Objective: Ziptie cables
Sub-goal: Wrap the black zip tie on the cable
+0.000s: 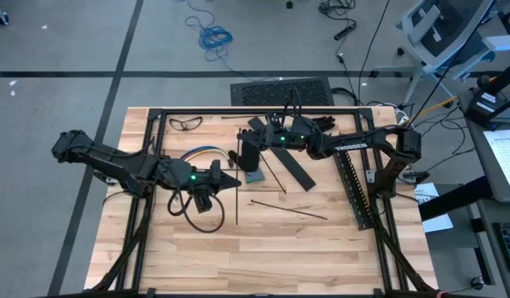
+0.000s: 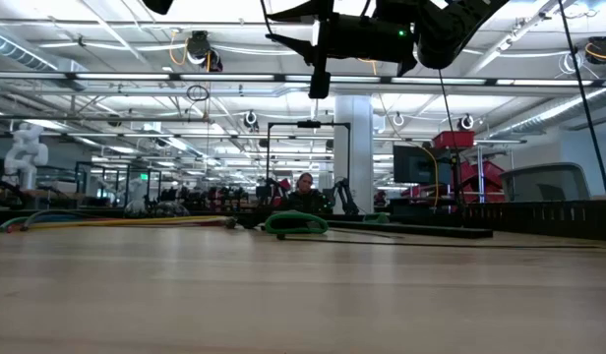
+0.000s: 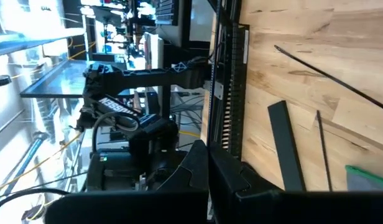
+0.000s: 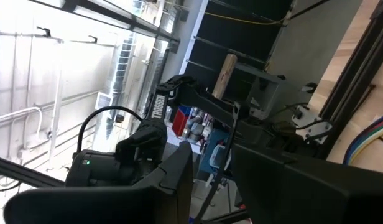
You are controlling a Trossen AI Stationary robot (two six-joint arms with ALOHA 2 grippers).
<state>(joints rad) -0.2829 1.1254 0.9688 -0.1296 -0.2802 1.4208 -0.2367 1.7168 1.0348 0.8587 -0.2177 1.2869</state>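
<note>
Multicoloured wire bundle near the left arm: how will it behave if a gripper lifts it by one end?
Likely floppy: the bundle of thin multicoloured wires lies in a curve on the wooden table, not straight. Lifted by one end, the rest would probably droop and drag. The strands look loose, so they may fan apart. Probably light, judging by how thin they are.

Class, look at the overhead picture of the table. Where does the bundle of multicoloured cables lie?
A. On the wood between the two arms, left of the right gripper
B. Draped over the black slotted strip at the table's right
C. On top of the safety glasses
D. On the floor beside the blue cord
A: in the high view the cables curve on the wooden table above the left gripper and left of the right gripper.
</note>
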